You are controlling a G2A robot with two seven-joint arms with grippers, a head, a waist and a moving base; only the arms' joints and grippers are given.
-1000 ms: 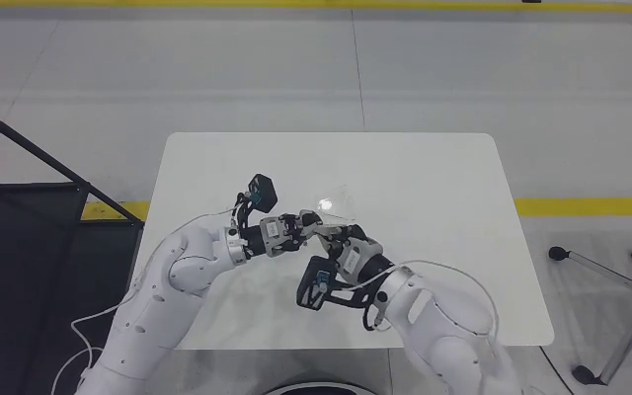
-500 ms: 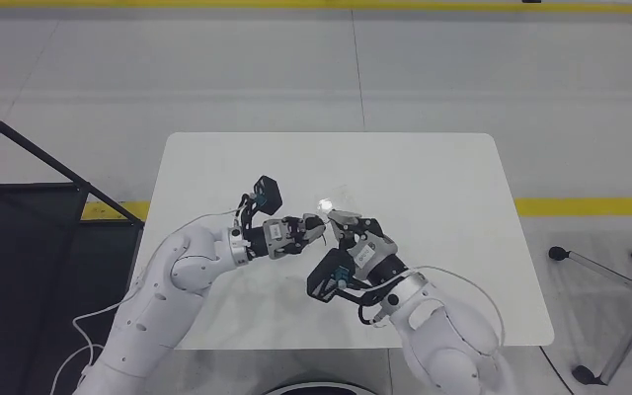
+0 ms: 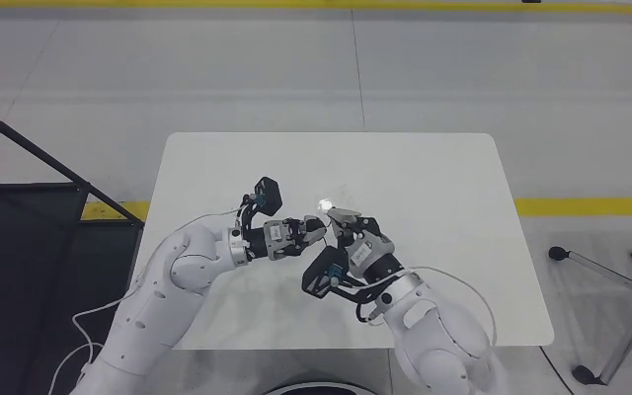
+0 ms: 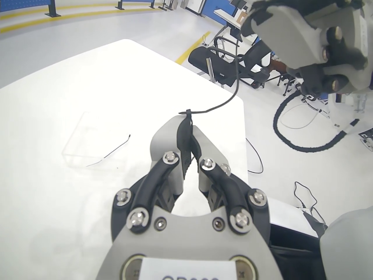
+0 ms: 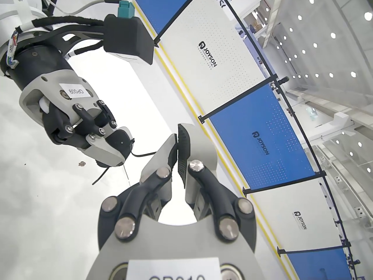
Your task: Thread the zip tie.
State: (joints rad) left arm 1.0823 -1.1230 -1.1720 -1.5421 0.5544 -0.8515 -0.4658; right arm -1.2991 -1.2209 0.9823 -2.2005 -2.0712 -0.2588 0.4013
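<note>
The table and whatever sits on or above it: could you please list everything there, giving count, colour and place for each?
table: one, white, under both arms.
tray: one, clear, on the table.
zip tie: one, black, in the air, running from one gripper to the other.
loose tie: one, black, flat on the table at the tray's edge.
left gripper: one, grey and black, shut on the zip tie.
right gripper: one, grey and black, shut on the zip tie's far part.
</note>
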